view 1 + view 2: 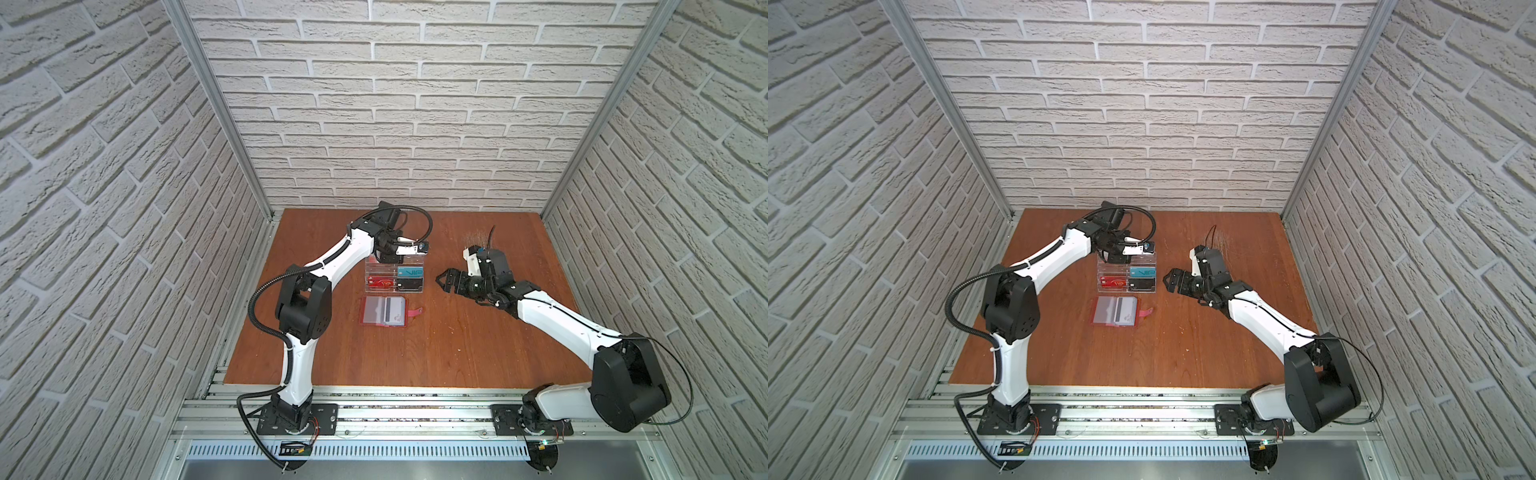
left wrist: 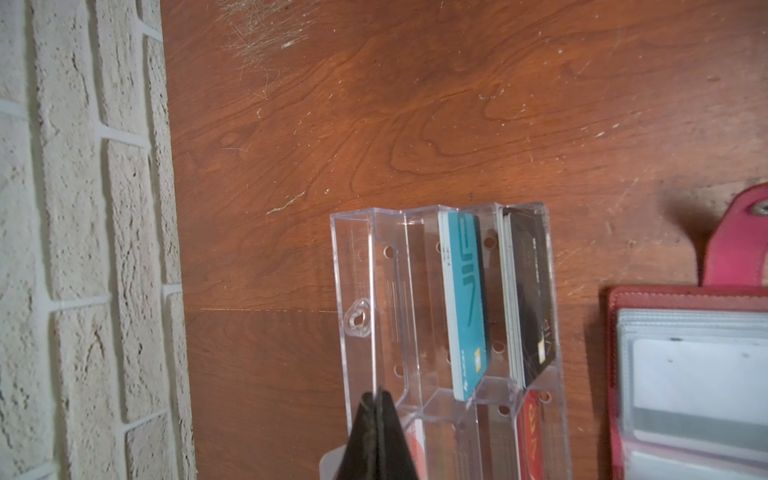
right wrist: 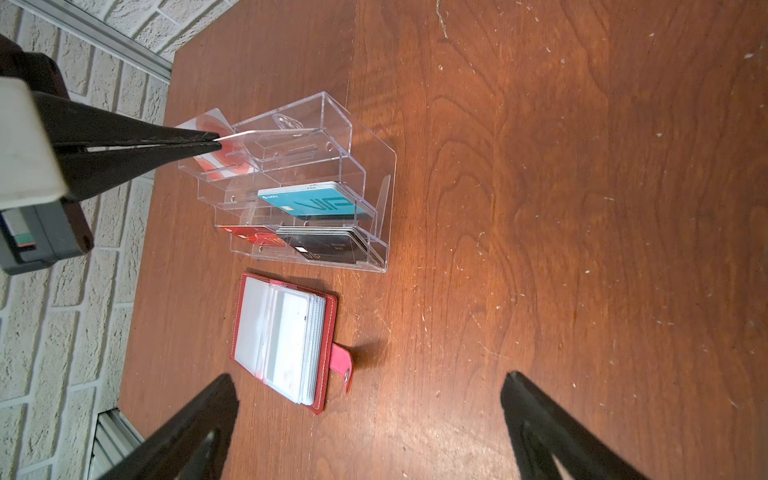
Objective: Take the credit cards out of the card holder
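Observation:
The red card holder point(image 1: 363, 311) point(image 1: 1094, 311) point(image 3: 329, 332) lies open on the table, snap tab point(image 3: 343, 361) out to its side. A white card point(image 3: 286, 332) sits in its top clear sleeve. My left gripper point(image 1: 387, 258) point(image 1: 1115, 257) point(image 2: 376, 397) is shut on a white credit card with red circles point(image 3: 205, 120), held edge-on at the top tier of the clear rack point(image 1: 395, 266). A teal VIP card point(image 1: 410, 272) point(image 2: 463, 303) point(image 3: 311, 203) stands in the rack. My right gripper point(image 1: 442, 282) point(image 1: 1170, 279) point(image 3: 368, 376) hangs open and empty to the right of the rack.
The clear acrylic tiered rack point(image 3: 374, 166) stands just behind the holder. Its lowest tier holds black cards point(image 3: 328, 245) and a red VIP card point(image 3: 253, 237). A brick wall point(image 2: 83, 249) closes the back of the wooden table point(image 1: 457, 353), with more on both sides.

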### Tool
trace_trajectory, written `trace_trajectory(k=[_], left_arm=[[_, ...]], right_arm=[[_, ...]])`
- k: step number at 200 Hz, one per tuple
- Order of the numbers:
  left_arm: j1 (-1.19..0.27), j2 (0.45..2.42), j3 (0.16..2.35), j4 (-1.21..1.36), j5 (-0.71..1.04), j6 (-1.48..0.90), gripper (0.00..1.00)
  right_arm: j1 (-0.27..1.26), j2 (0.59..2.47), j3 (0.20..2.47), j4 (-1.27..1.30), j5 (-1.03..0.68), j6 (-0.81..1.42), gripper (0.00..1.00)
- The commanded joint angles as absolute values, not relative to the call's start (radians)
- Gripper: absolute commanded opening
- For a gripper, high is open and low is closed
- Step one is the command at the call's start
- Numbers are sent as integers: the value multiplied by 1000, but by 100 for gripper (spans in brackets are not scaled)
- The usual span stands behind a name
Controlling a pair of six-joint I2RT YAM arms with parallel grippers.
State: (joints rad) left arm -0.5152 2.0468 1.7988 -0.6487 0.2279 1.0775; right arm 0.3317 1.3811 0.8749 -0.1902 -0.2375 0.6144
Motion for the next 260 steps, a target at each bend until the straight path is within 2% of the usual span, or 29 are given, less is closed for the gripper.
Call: trace_trajectory(k=[1,84,125,260], left_arm=[[-517,2031,1778,-623,225,1083,2],[-526,2031,1767,-595,219,1069,7],[-530,2028,1759,-585,215,1068,14],[-543,2037,1749,-543,213,1033,17]], right_arm=[[328,1378,866,-153,-243,619,100],[328,1371,862,-154,-240,618,100],[327,1363,862,-158,-238,617,100],[327,1359,858,-160,-238,615,100]])
